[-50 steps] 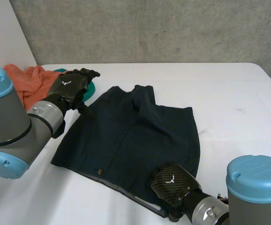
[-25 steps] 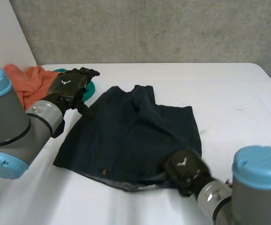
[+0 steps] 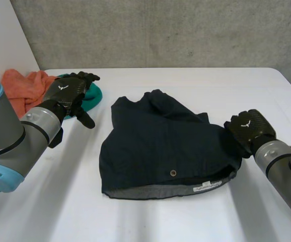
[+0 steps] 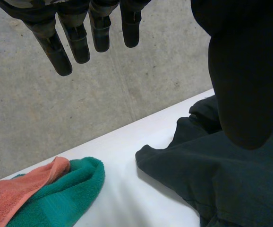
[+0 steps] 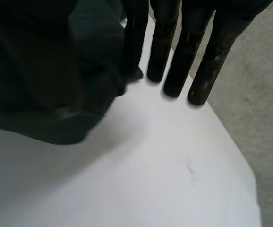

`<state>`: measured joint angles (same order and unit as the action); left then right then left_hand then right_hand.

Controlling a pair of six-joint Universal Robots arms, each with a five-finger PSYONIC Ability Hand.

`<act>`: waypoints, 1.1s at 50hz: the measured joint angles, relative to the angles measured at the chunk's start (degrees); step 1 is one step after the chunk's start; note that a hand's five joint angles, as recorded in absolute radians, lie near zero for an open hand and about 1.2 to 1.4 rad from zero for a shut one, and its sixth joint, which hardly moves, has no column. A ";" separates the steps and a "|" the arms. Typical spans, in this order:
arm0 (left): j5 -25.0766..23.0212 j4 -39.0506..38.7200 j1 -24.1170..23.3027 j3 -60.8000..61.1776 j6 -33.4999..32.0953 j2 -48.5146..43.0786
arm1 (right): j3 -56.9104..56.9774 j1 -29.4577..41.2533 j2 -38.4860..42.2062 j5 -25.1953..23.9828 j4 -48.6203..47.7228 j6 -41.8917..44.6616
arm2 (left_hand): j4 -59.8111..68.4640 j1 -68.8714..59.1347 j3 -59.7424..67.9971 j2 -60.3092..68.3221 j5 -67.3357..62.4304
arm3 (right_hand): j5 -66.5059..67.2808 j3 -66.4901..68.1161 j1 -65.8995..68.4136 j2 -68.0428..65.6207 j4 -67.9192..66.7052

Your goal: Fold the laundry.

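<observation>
The navy shorts (image 3: 155, 146) lie rumpled mid-worktop (image 3: 236, 85), with the waistband (image 3: 160, 190) nearest. They look like soft, light, limp cloth that will probably sag and slide, so the thicker waistband ends look the surest hold. The left hand (image 3: 67, 93) hovers far left by the teal towel (image 3: 94, 95), fingers straight, holding nothing. The right hand (image 3: 248, 128) sits at the shorts' right edge — it grips the cloth.

Soft, even light; faint shadows

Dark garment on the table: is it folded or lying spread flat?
Partly folded, loosely: the dark garment is doubled over and bunched on the side beside the right hand, not lying flat.
</observation>
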<state>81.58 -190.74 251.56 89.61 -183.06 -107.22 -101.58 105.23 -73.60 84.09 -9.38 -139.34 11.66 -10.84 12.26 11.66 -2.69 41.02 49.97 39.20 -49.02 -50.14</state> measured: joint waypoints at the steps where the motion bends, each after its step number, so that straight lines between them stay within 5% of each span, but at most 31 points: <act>1: 0.00 0.00 -0.01 -0.02 0.00 0.00 | -0.60 0.40 -0.53 -0.24 0.12 -1.85 | 0.00 0.00 0.00 0.00 0.00 | -18.71 -18.75 -12.57 18.89 18.61; 10: -0.02 -0.06 -0.33 -0.34 -0.02 0.04 | -3.52 0.75 -3.70 -2.36 0.88 -6.21 | 0.00 0.00 0.00 0.00 0.00 | -28.74 -26.85 -18.01 26.00 27.78; 28: -0.02 -0.07 -0.76 -1.08 -0.02 -0.66 | -13.02 0.23 -8.11 -6.68 1.11 2.13 | 0.00 0.00 0.00 0.00 0.00 | -27.49 -26.68 -18.94 25.83 27.05; 34: -0.02 -0.07 -0.81 -1.00 -0.01 -0.74 | -13.75 0.18 -7.13 -9.76 0.36 1.91 | 0.00 0.00 0.00 0.00 0.00 | 8.98 11.89 10.56 -13.52 -11.63; 37: -0.02 -0.07 -0.81 -0.97 0.00 -0.77 | -12.66 -0.08 -5.09 -10.33 -0.91 1.57 | 0.00 0.00 0.00 0.00 0.00 | 14.90 17.29 14.50 -18.34 -17.30; 55: -0.02 -2.82 -0.57 -2.36 -0.17 -2.35 | 18.21 -4.72 11.79 4.34 -4.92 4.05 | 0.00 0.00 0.00 0.00 0.00 | 15.99 17.76 18.15 -18.40 -18.04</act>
<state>81.56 -193.57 250.99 87.25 -183.23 -109.56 -83.37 100.51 -61.81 88.42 -14.30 -135.29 11.66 -10.84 12.26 11.66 -2.69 57.00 67.73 57.35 -67.42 -68.19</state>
